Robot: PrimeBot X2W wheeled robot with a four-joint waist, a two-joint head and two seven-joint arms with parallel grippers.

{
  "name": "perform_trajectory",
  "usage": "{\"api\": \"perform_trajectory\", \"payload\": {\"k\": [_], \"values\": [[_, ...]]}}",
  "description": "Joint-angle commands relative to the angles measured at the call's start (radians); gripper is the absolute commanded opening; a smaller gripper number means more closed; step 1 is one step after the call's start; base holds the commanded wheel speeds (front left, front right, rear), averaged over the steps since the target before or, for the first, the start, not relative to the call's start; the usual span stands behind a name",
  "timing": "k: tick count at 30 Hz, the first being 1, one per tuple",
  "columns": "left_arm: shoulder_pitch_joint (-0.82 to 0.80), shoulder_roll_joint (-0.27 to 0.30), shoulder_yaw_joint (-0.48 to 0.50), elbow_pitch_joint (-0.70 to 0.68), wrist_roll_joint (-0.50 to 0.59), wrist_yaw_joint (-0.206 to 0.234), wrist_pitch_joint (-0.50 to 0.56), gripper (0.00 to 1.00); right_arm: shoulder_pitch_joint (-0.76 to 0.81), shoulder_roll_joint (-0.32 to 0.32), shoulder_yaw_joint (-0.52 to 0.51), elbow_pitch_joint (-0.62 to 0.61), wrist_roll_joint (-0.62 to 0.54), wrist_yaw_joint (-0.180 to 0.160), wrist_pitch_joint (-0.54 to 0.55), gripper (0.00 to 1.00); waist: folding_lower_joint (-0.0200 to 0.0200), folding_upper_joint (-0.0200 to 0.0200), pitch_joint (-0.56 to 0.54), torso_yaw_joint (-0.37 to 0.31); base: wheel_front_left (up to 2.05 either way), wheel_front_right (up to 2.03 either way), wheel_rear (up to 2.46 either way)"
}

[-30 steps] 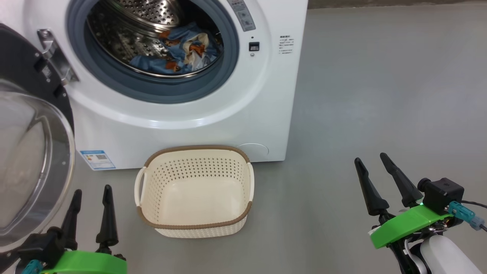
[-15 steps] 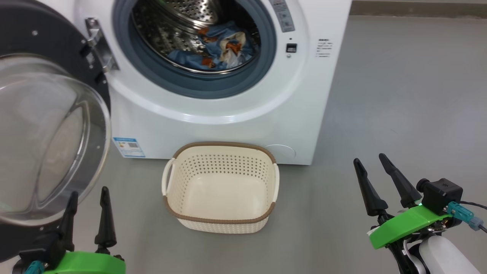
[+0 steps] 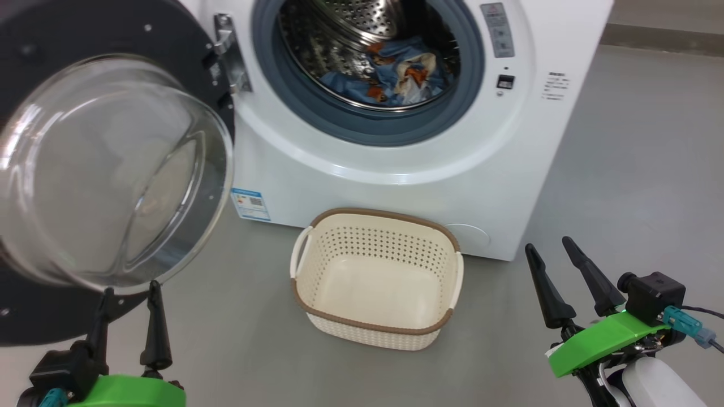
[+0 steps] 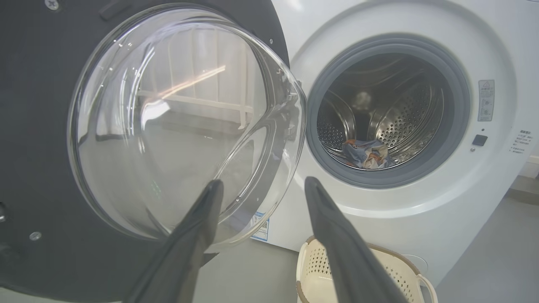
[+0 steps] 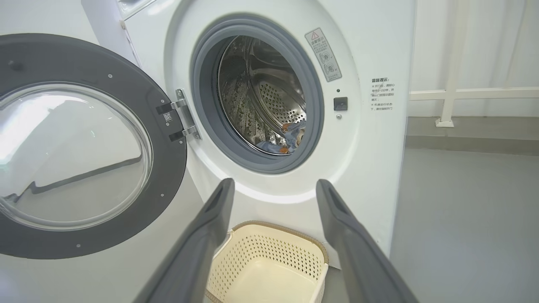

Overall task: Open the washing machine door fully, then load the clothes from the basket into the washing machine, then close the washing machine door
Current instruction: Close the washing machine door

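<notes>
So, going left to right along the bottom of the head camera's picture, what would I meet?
Left gripper, open → empty basket on the floor → right gripper, open. The open door overlaps the left gripper, so it is left out.

Door (image 3: 107, 169) open; clothes (image 3: 396, 73) inside washing machine (image 3: 396, 181); basket (image 3: 367, 254) empty.
</notes>
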Motion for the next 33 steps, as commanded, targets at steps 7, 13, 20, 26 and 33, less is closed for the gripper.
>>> {"api": "perform_trajectory", "payload": {"k": [7, 13, 20, 26, 33], "values": [[-0.009, 0.003, 0.037, -0.016, 0.011, -0.002, -0.006, 1.00, -0.001, -0.017, 0.028, -0.017, 0.016, 0.005, -0.008, 1.00, 0.0000, 0.0000, -0.010, 0.103, 0.00, 0.00, 0.00], [-0.003, 0.001, 0.033, -0.012, 0.008, -0.002, -0.006, 1.00, 0.002, -0.019, 0.037, -0.018, 0.019, 0.005, -0.008, 1.00, 0.0000, 0.0000, -0.011, 0.155, 0.00, 0.00, 0.00], [-0.001, -0.001, 0.033, -0.010, 0.006, -0.002, -0.006, 1.00, 0.001, -0.019, 0.039, -0.017, 0.017, 0.005, -0.008, 1.00, 0.0000, 0.0000, -0.004, 0.202, 0.00, 0.00, 0.00], [-0.003, -0.001, 0.032, -0.008, 0.005, -0.002, -0.006, 1.00, -0.005, -0.019, 0.044, -0.014, 0.017, 0.005, -0.008, 1.00, 0.0000, 0.0000, -0.001, 0.223, 0.00, 0.00, 0.00], [-0.001, 0.001, 0.033, -0.007, 0.009, -0.002, -0.006, 1.00, -0.004, -0.019, 0.050, -0.013, 0.021, 0.005, -0.008, 1.00, 0.0000, 0.0000, -0.007, 0.230, 0.00, 0.00, 0.00]]}}
